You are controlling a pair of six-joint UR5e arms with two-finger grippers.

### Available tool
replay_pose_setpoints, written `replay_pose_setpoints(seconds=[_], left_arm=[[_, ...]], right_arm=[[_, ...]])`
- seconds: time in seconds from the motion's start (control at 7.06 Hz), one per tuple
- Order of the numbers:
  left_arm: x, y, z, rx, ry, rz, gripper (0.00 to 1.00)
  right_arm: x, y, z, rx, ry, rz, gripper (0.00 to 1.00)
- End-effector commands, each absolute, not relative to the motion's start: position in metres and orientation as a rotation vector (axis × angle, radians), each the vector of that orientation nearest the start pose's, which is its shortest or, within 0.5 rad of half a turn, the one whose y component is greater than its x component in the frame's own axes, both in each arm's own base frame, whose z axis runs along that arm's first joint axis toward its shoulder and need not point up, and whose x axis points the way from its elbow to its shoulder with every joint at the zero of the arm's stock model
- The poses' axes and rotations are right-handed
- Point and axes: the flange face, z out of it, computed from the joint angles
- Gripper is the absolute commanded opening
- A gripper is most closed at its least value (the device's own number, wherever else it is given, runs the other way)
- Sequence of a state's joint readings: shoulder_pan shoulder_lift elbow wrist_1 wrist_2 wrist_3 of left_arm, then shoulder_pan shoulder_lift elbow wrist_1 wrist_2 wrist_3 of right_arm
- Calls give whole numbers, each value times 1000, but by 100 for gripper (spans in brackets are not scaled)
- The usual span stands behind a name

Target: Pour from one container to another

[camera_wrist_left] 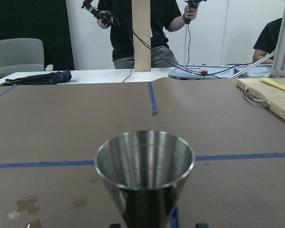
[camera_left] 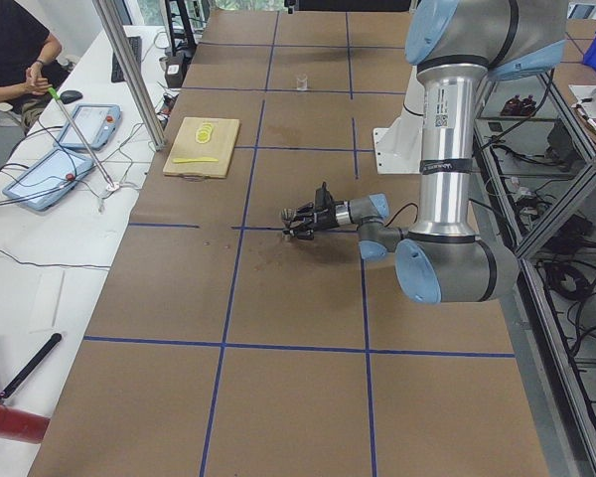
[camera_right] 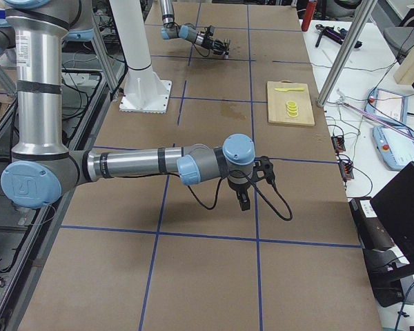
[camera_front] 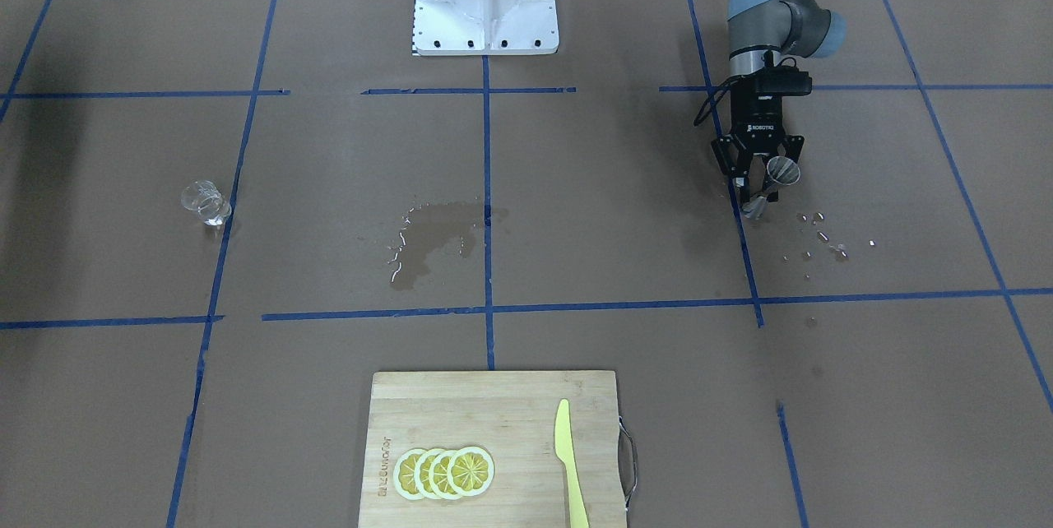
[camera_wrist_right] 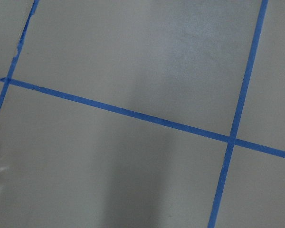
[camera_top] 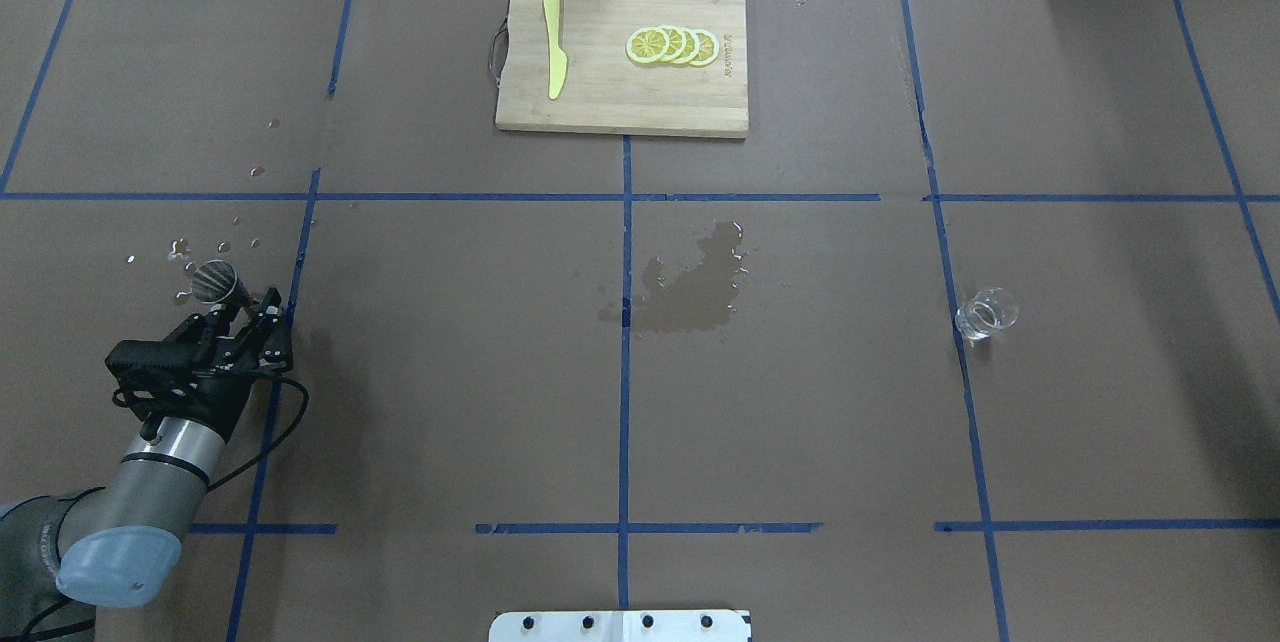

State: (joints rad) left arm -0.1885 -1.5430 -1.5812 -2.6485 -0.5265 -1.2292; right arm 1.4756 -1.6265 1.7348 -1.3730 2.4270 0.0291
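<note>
A steel measuring cup (camera_wrist_left: 145, 164) stands upright on the brown table near its left end, also seen in the overhead view (camera_top: 215, 280) and the front view (camera_front: 782, 170). My left gripper (camera_top: 240, 314) lies low and level behind it. Its fingers sit on either side of the cup's narrow lower part with a small gap showing, so it looks open. A small clear glass (camera_top: 987, 312) stands far off on the right half (camera_front: 204, 203). My right gripper (camera_right: 243, 201) hangs over the table near that end. It shows only in the right side view, and it is open.
A wet puddle (camera_top: 695, 287) spreads at the table's middle, and water drops (camera_top: 200, 247) lie beside the steel cup. A wooden cutting board (camera_top: 600, 102) with lemon slices (camera_top: 672, 45) and a yellow knife (camera_top: 553, 57) sits at the far edge. People stand beyond the table (camera_wrist_left: 142, 28).
</note>
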Motion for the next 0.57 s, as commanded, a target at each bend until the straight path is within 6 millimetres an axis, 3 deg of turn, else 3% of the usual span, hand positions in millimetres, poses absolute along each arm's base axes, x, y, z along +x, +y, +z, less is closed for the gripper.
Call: replay_pose_setpoints(seconds=[0.0, 0.14, 0.42], left_arm=[[421, -305, 535, 1164, 653, -403, 37], [418, -305, 536, 1165, 650, -405, 29], [416, -307, 534, 1169, 655, -414, 0]], right_arm=[[12, -484, 578, 232, -866, -191, 100], [12, -484, 580, 228, -865, -191, 100], [13, -484, 581, 230, -848, -189, 100]])
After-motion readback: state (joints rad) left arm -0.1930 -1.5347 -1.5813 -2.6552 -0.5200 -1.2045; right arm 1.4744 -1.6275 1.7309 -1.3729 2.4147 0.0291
